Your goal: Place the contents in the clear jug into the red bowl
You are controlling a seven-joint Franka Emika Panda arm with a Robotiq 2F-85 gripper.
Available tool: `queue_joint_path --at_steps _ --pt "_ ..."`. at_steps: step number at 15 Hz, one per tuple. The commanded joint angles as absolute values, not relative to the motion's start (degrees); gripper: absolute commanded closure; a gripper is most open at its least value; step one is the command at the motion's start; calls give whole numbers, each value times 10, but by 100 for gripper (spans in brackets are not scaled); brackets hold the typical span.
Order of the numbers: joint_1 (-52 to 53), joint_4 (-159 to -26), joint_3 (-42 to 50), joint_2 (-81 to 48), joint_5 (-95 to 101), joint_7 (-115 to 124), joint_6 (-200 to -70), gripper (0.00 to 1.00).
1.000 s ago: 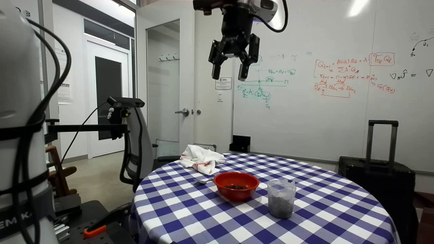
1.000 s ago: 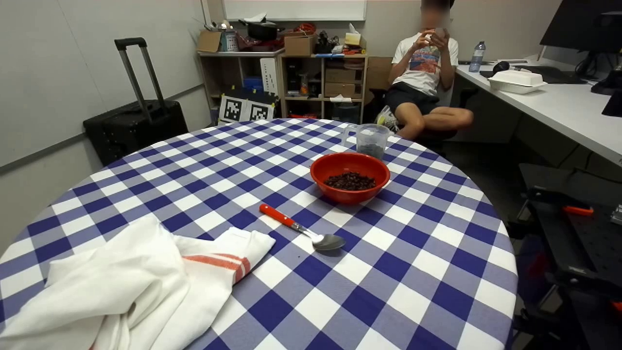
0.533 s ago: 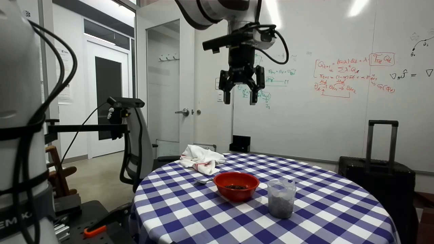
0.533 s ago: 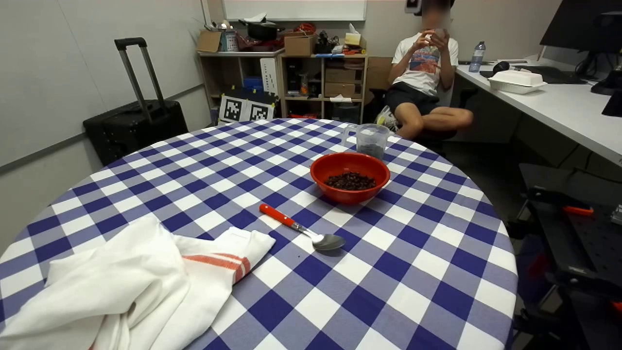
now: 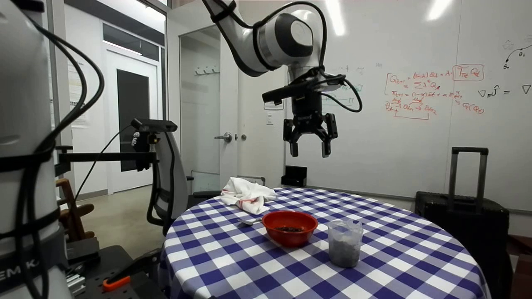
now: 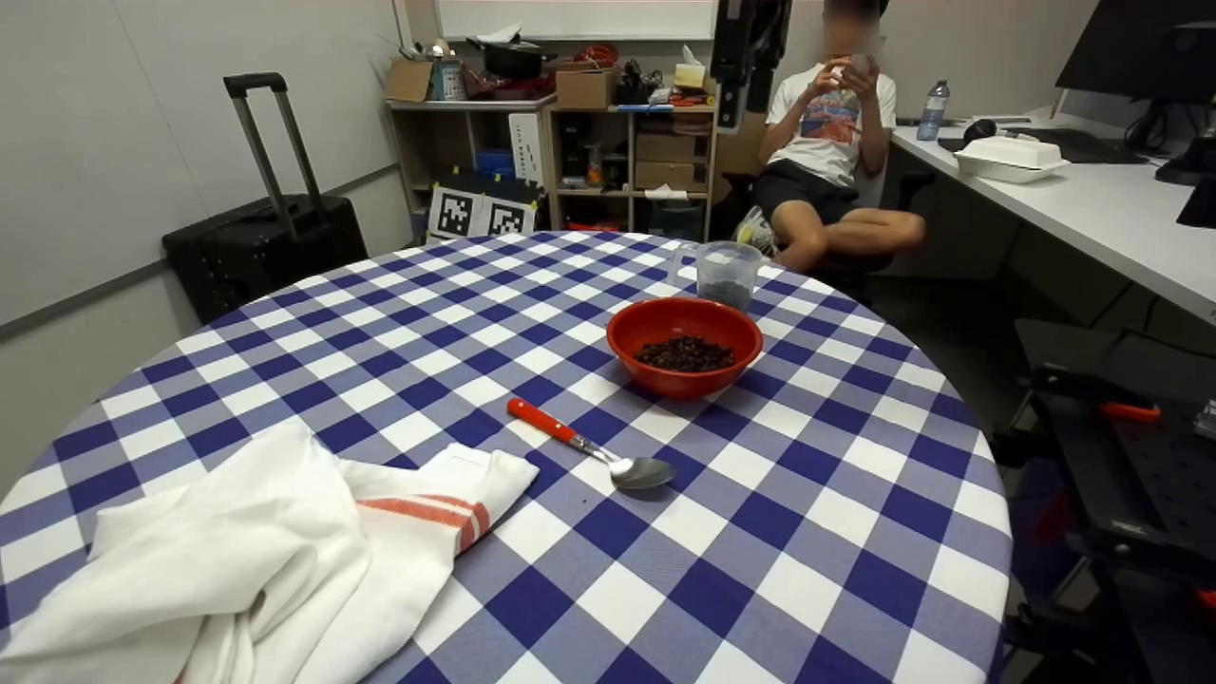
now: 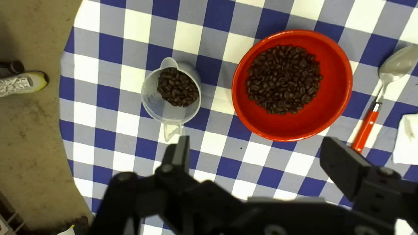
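In an exterior view the white Franka Panda arm [image 5: 286, 35] slants downward, well above the red bowl [image 5: 290, 237], then bends into a near-vertical wrist [image 5: 300, 71]. Beneath it the black Robotiq gripper [image 5: 310, 150] hangs pointing straight down, higher than the bowl and well apart from it. Its two fingers [image 5: 294, 150] stand wide apart, nearly parallel to each other
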State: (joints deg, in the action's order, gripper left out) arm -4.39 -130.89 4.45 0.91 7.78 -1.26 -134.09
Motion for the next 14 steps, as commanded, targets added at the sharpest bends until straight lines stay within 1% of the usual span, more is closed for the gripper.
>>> queue_joint_path --at_steps 1,14 --pt "-47 -1262 48 -55 101 29 -1372 0" --pt "-51 -1101 96 -229 130 67 -1366 0"
